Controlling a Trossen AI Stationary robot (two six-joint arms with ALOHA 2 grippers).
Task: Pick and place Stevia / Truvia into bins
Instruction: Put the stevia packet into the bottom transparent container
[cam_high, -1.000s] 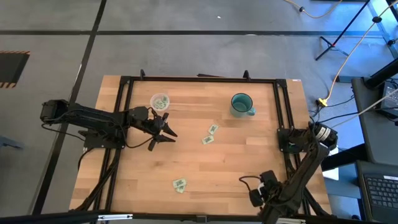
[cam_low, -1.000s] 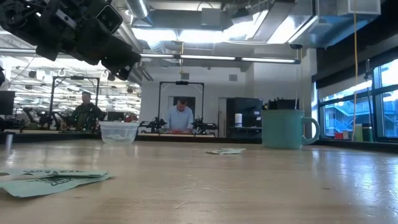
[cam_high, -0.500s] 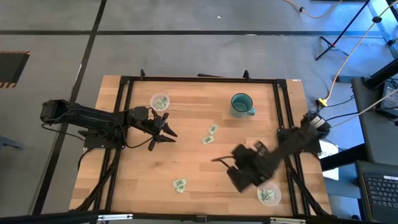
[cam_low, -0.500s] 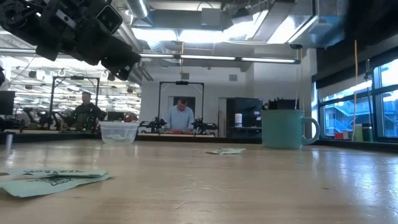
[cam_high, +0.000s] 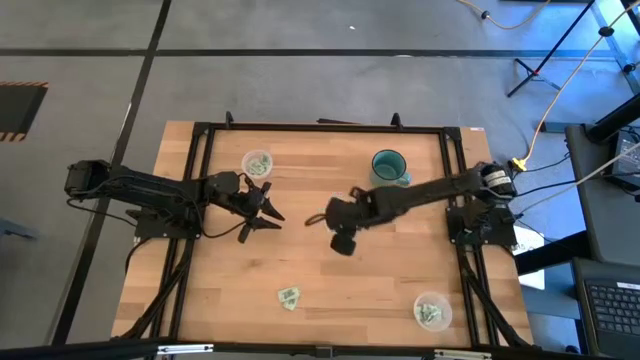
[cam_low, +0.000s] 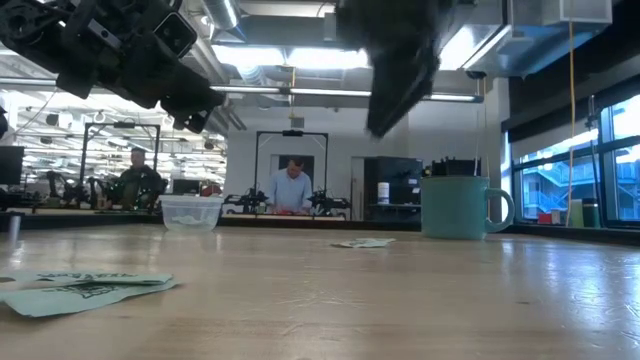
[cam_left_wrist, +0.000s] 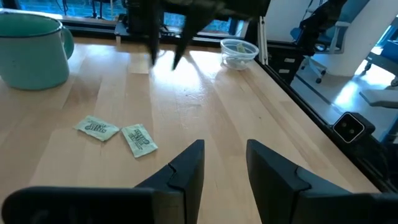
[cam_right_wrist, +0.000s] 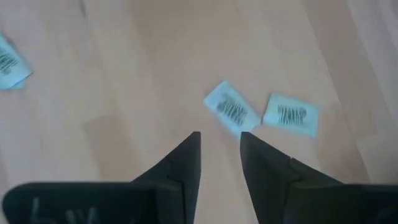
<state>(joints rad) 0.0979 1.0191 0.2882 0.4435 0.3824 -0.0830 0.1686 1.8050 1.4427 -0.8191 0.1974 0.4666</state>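
Two Stevia sachets (cam_right_wrist: 231, 112) (cam_right_wrist: 291, 115) lie flat mid-table, side by side. My right gripper (cam_right_wrist: 219, 140) hovers above them, open by a narrow gap, pointing down; in the high view it (cam_high: 314, 218) hides them. My left gripper (cam_high: 266, 224) waits open over the table's left part and sees the same pair (cam_left_wrist: 118, 132). More sachets (cam_high: 289, 296) lie near the near edge. One clear cup (cam_high: 257, 162) stands far left, the other (cam_high: 432, 312) near right; both hold sachets.
A teal mug (cam_high: 388, 168) with a handle stands on the far right part of the table, beyond my right arm. Black frame rails (cam_high: 200, 200) run along the left, right and far sides. Bare wood lies between the middle pair and the near sachets. People show in the room behind.
My right arm has swung from the near right corner, where it covered the near-right cup, across the table toward the middle. It now hangs over the two middle sachets. The near-right cup with sachets inside has come into view.
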